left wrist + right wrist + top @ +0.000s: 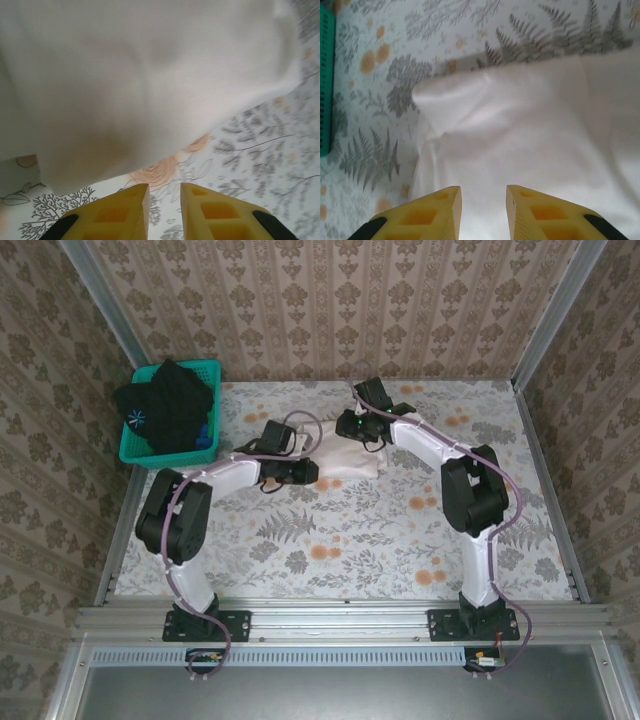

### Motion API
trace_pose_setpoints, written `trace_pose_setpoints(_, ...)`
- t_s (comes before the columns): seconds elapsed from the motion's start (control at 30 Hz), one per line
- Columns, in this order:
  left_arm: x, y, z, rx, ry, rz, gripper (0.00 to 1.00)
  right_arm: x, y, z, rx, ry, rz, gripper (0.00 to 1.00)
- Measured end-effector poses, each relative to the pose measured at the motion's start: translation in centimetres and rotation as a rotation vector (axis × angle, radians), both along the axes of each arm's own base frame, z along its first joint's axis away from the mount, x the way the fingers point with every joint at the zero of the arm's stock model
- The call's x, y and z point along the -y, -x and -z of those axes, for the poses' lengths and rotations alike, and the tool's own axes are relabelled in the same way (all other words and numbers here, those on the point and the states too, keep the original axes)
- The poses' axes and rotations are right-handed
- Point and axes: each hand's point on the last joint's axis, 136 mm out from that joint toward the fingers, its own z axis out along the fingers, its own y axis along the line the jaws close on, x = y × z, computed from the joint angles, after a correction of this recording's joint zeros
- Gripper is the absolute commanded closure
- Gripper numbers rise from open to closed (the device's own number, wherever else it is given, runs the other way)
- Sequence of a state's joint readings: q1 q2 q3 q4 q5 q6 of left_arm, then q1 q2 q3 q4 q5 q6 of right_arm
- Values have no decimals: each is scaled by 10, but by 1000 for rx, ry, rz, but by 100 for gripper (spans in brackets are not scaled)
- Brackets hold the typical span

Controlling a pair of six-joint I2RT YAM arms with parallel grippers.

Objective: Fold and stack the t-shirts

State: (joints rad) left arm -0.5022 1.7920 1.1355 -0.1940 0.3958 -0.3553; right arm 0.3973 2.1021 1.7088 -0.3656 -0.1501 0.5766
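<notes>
Jaws of the left gripper [165,187] stand slightly apart, empty, just short of the white t-shirt [140,80]; the right gripper [483,190], likewise part-open and empty, hangs over the same shirt, which lies bunched mid-table [350,540] between both arms; dark clothes [170,400] fill the teal basket [128,448] at the far left corner.

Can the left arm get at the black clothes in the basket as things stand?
Probably yes. The basket sits open-topped on that arm's side, black clothes heaped above its rim, with nothing between them and the left gripper, whose jaws stand apart, empty, beside the white shirt.
</notes>
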Motion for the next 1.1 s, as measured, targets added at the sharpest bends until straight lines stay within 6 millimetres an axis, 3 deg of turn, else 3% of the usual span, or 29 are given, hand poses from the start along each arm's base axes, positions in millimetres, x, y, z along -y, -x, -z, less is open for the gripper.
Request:
trace_pose_setpoints(0.13, 9, -14, -30, 65, 45, 4, 64, 18, -22, 39, -50, 30, 58, 62)
trace_pose_setpoints(0.27, 19, -28, -36, 75, 61, 10, 63, 32, -29, 82, -139, 47, 96, 54)
trace_pose_setpoints(0.37, 33, -49, -29, 77, 70, 18, 60, 32, -36, 69, -124, 34, 99, 47)
trace_pose_setpoints(0.47, 39, -59, -4, 44, 58, 25, 62, 34, -35, 52, -98, 29, 103, 41)
trace_pose_setpoints(0.6, 39, -54, 35, -30, 32, 34, 67, 38, -14, 24, -67, 18, 96, 45)
trace_pose_setpoints(0.73, 36, -50, 42, -28, 50, 39, 68, 26, 15, 9, -34, -1, 63, 46)
trace_pose_setpoints(0.8, 35, -50, 43, -20, 61, 38, 69, 16, 32, 20, -51, 0, 41, 46)
trace_pose_setpoints(0.93, 31, -50, 44, -13, 82, 29, 69, 12, 69, 66, -155, 42, 12, 46)
trace_pose_setpoints(1.0, 30, -49, 43, -18, 92, 29, 70, 19, 77, 79, -184, 54, 19, 46)
trace_pose_setpoints(1.1, 29, -47, 43, -19, 97, 31, 70, 28, 72, 77, -173, 41, 35, 40)
